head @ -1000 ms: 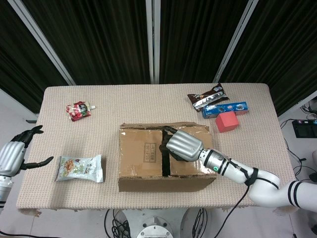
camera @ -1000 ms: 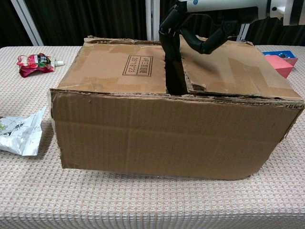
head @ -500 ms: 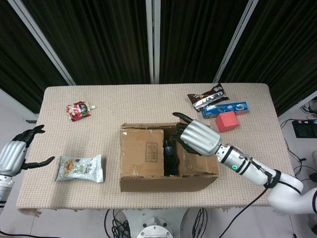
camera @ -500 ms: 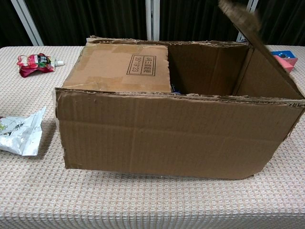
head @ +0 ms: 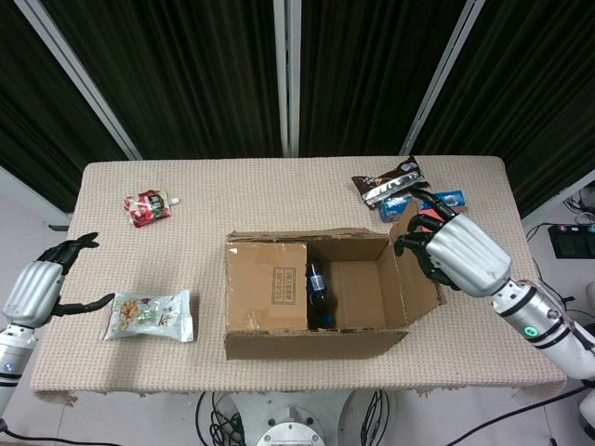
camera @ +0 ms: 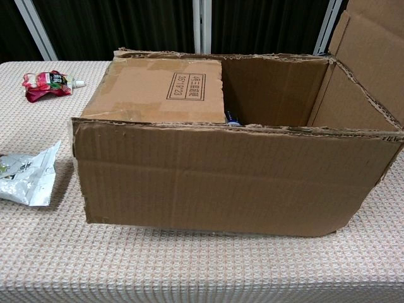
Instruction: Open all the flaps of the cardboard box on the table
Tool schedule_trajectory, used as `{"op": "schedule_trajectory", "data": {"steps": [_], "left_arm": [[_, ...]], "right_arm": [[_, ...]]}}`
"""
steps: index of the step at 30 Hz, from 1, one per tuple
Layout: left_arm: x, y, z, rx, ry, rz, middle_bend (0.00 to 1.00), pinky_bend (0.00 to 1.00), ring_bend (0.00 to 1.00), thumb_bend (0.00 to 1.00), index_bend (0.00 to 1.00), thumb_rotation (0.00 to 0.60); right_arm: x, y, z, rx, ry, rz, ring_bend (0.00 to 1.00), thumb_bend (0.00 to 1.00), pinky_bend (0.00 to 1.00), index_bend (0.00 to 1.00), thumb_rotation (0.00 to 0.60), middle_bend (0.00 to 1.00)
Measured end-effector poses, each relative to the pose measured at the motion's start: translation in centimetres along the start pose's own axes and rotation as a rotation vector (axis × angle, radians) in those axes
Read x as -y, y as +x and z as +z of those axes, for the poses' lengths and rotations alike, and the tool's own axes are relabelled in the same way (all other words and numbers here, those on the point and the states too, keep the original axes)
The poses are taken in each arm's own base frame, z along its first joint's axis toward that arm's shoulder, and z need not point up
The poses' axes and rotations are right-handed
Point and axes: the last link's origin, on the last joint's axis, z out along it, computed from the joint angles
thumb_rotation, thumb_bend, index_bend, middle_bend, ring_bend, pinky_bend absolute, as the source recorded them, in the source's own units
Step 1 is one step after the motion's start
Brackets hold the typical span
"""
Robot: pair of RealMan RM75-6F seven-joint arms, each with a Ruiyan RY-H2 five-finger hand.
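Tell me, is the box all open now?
No, half open. The box's right flap stands up, but the left flap lies flat.

Behind the right hand (head: pixel 460 255), the red block is almost wholly hidden and the blue packet (head: pixel 444 199) is partly covered. Whether the fingers touch the raised flap (head: pixel 416 265) cannot be told. A dark bottle (head: pixel 319 290) inside the cardboard box (head: pixel 279 346) is only partly seen. The left hand (head: pixel 42 286) is cut off at the wrist by the picture's edge.
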Motion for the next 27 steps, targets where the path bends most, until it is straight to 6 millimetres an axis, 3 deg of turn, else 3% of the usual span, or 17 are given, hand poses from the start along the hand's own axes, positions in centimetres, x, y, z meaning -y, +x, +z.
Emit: {"op": "schedule_trajectory", "data": {"steps": [8,13,15,17,19,20,22,27], "left_arm": [[-0.9,-0.3,0.3,0.012,-0.015,0.005,0.22,0.26,0.18,0.12,0.1,0.339],[-1.2,-0.2,0.3,0.01,-0.019,0.01,0.22,0.26,0.18,0.12,0.1,0.336],[-1.3,-0.1,0.3,0.007,-0.022,0.013,0.22,0.26,0.18,0.12,0.1,0.338],[-1.5,0.1,0.4,0.0,-0.031,0.012,0.22,0.26,0.18,0.12,0.1,0.337],[-1.9,0.2,0.5,-0.006,-0.047,0.012,0.22,0.26,0.18,0.12,0.1,0.345],[-2.2,0.4,0.7,-0.011,-0.063,0.011,0.22,0.26,0.18,0.12,0.1,0.363],[-3.0,0.6,0.9,-0.019,-0.099,0.01,0.22,0.26,0.18,0.12,0.1,0.405],[-6.8,1.6,2.1,-0.026,-0.288,0.022,0.22,0.26,0.18,0.23,0.11,0.456]], "right_arm": [[-3.4,-0.2,-4.2,0.018,-0.125,0.01,0.44,0.84,0.11,0.5,0.6,0.7],[-4.8,-0.2,-5.7,0.006,-0.176,0.008,0.44,0.8,0.11,0.49,0.6,0.69],[-5.1,0.0,-6.0,-0.026,-0.188,0.01,0.39,0.73,0.11,0.45,0.6,0.6],[-5.3,0.2,-6.4,-0.074,-0.206,0.008,0.22,0.61,0.09,0.29,0.6,0.39],[-5.5,0.3,-7.0,-0.116,-0.231,-0.007,0.03,0.49,0.03,0.05,0.6,0.13],[-5.7,0.3,-7.4,-0.134,-0.256,-0.022,0.01,0.48,0.01,0.01,0.6,0.07],[-5.9,0.1,-8.1,-0.153,-0.293,-0.038,0.0,0.48,0.0,0.0,0.6,0.0],[-6.2,0.1,-10.0,-0.22,-0.364,-0.027,0.0,0.48,0.0,0.0,0.6,0.0]]}}
